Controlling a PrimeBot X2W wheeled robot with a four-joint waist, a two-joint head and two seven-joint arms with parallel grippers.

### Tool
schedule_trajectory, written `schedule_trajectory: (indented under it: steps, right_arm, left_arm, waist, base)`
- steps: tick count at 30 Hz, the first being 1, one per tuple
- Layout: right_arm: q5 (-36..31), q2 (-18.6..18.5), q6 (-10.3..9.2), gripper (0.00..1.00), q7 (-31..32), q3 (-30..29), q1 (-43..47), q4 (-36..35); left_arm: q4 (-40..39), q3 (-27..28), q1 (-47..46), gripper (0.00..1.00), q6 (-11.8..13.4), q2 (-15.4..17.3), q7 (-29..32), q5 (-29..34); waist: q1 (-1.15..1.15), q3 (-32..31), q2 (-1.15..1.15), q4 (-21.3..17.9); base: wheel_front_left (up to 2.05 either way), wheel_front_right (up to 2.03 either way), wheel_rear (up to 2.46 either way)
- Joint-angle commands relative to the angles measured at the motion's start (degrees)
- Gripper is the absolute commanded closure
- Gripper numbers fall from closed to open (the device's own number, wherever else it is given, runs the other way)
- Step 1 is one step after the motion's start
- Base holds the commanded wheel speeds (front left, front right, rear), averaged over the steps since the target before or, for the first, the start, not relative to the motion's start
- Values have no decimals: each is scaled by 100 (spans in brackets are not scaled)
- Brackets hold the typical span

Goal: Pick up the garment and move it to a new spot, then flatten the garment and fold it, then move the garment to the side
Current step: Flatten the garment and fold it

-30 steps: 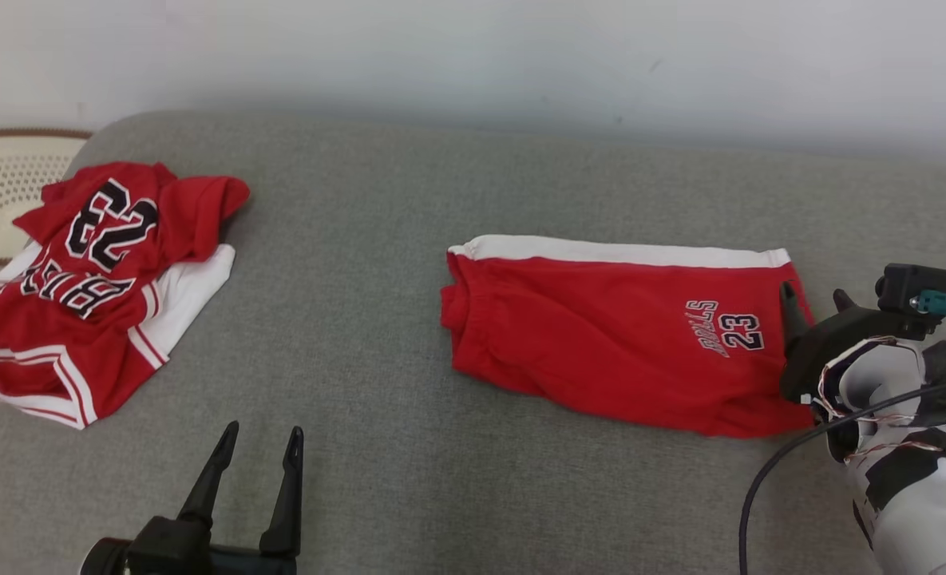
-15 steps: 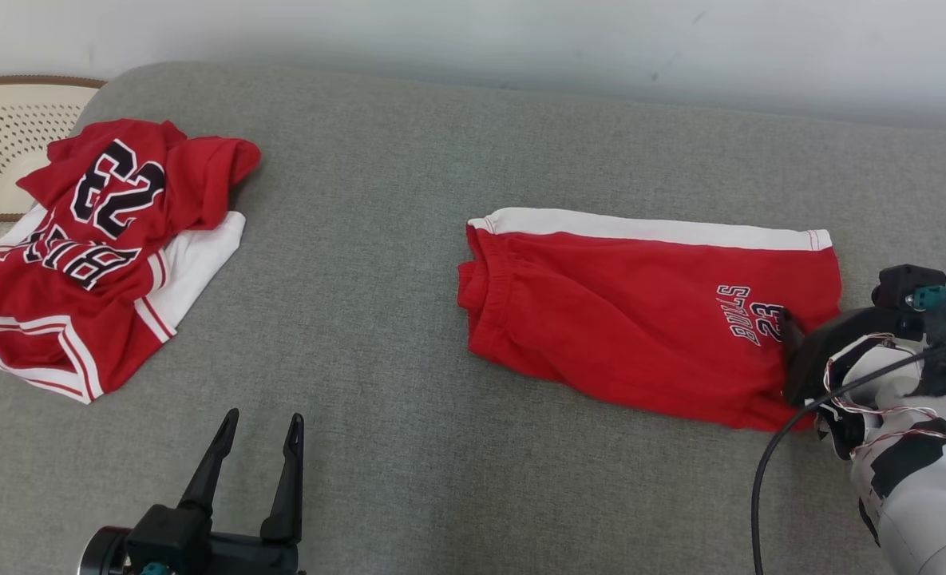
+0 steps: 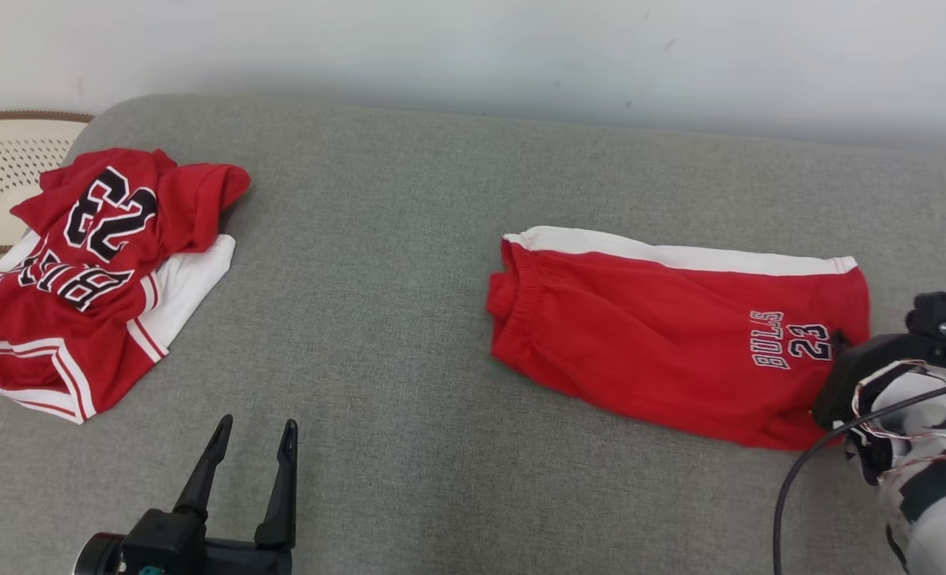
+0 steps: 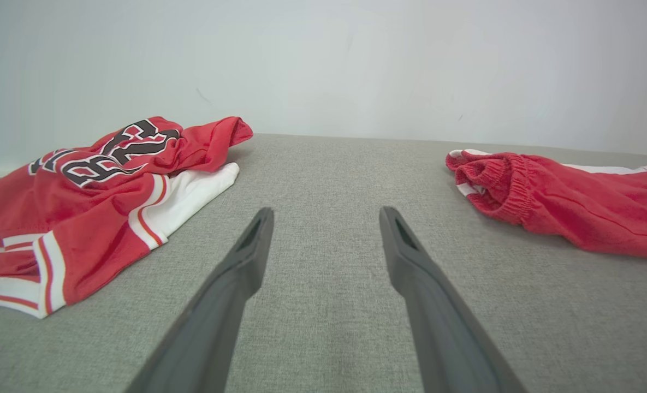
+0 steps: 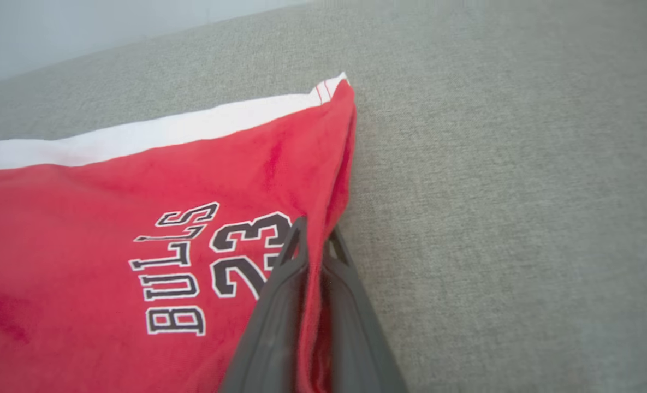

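The garment, a pair of folded red shorts (image 3: 664, 351) with a white side stripe and "BULLS 23" print, lies flat on the grey sofa (image 3: 401, 279) at the right. My right gripper (image 3: 840, 342) is at the shorts' right hem, and the right wrist view shows it (image 5: 312, 233) shut on a pinch of the red hem (image 5: 110, 218) beside the number. Near the bottom left my left gripper (image 3: 255, 423) stands open over bare cushion with nothing between its fingers (image 4: 326, 213). The waistband end of the shorts (image 4: 563, 202) is to its right.
A crumpled red and white jersey pile (image 3: 97, 263) printed "23" lies at the sofa's left end (image 4: 99, 185). Behind it stands a cream perforated basket (image 3: 1, 176). A pale wall runs along the back of the sofa.
My right gripper has shut on the shorts' right hem. The shorts have slid a little to the right across the cushion. The left arm has stayed put.
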Motion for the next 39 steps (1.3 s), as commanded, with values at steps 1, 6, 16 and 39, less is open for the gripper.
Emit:
schedule_trajectory:
  steps: [1,6,16,39]
  right_arm:
    - [117,-101,-6,100,-49,40,130,-52]
    - [400,-381,-6,100,-134,200,312,-284]
    - [1318,-338,-6,100,-53,772,577,-1521]
    - [2866,167,-6,100,246,2259,307,-3041]
  left_arm:
    - [1,25,83,0,-18,20,-6,46]
    - [-54,60,186,0,4,26,-6,51]
    - [-74,97,256,0,-10,25,-6,22]
    - [19,-317,49,0,-12,-35,-6,-108]
  waist:
    - [0,-73,0,-44]
    - [0,-148,0,-158]
    - [0,-260,0,-455]
    - [0,-191,0,115]
  base:
    - [0,0,0]
    - [0,0,0]
    - [0,0,0]
    - [0,0,0]
